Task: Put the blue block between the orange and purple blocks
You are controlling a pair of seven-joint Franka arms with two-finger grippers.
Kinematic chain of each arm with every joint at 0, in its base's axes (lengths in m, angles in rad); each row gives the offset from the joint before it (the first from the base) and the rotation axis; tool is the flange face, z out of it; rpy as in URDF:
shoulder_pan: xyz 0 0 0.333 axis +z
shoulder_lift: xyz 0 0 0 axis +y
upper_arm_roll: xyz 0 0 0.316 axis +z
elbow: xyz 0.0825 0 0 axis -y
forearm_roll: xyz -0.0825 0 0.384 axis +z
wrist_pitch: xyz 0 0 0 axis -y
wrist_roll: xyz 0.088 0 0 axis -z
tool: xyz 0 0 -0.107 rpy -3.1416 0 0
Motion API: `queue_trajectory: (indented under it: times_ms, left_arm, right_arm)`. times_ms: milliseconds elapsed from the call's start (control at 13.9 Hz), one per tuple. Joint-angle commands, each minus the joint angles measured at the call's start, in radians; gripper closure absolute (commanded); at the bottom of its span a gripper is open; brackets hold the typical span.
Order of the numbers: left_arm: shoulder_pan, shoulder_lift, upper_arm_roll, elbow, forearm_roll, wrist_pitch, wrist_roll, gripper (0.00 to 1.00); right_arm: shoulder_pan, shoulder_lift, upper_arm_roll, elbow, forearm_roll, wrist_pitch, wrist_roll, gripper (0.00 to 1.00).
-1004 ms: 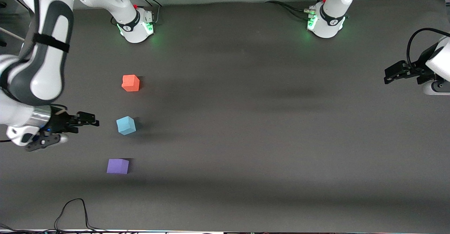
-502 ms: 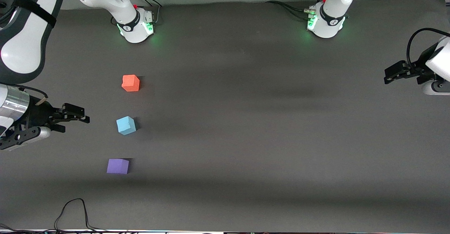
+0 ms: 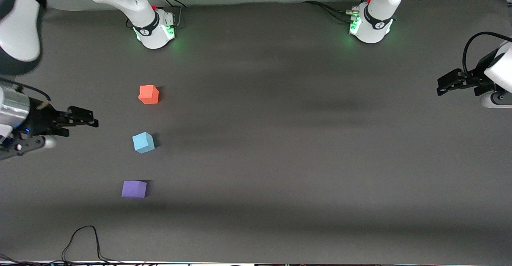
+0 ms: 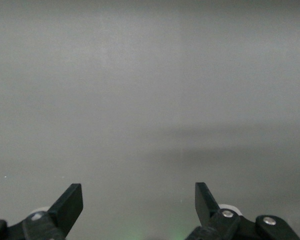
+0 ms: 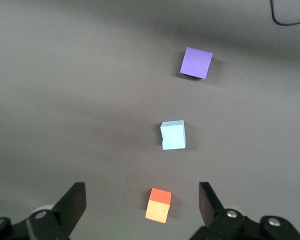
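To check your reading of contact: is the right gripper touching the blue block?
Apart. The front view shows bare table between the right gripper and the blue block; the right wrist view shows its open fingers empty.

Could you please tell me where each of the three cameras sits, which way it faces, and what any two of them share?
Front view: high across the table, facing both arm bases; shows the right gripper and left gripper over the table ends, plus all three blocks.
Left wrist view: on the left arm's wrist, looking at bare table; its own open fingers show.
Right wrist view: on the right arm's wrist, looking down at the blocks between its open fingers.
Shared by front and right wrist views: orange block, blue block, purple block.
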Motion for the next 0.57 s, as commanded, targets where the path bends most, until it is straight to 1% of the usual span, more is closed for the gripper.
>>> queue_trajectory:
  times_ms: [0,72,215,287,358,502]
  left_arm:
    - [0.002,-0.004,-0.005,0.003,0.003,0.003,-0.008,0.00]
    - [0.002,-0.004,-0.005,0.003,0.003,0.003,-0.008,0.00]
    - [0.002,-0.004,-0.005,0.003,0.003,0.003,-0.008,0.00]
    - [0.002,-0.004,-0.005,0.003,0.003,0.003,-0.008,0.00]
    - [0.002,-0.004,-0.005,0.003,0.003,0.003,-0.008,0.00]
    - [0.002,-0.004,-0.005,0.003,0.003,0.003,-0.008,0.00]
  right_arm:
    - [-0.180,-0.116,0.247,-0.092,-0.074,0.014,0.066,0.00]
    - [-0.214,-0.157,0.275,-0.164,-0.076,0.063,0.064,0.00]
    - [-0.229,-0.234,0.287,-0.306,-0.077,0.149,0.066,0.00]
    - [-0.245,-0.251,0.293,-0.343,-0.077,0.160,0.069,0.00]
    - [-0.254,-0.257,0.298,-0.354,-0.080,0.159,0.081,0.00]
    - [-0.265,-0.256,0.303,-0.353,-0.096,0.151,0.174,0.00]
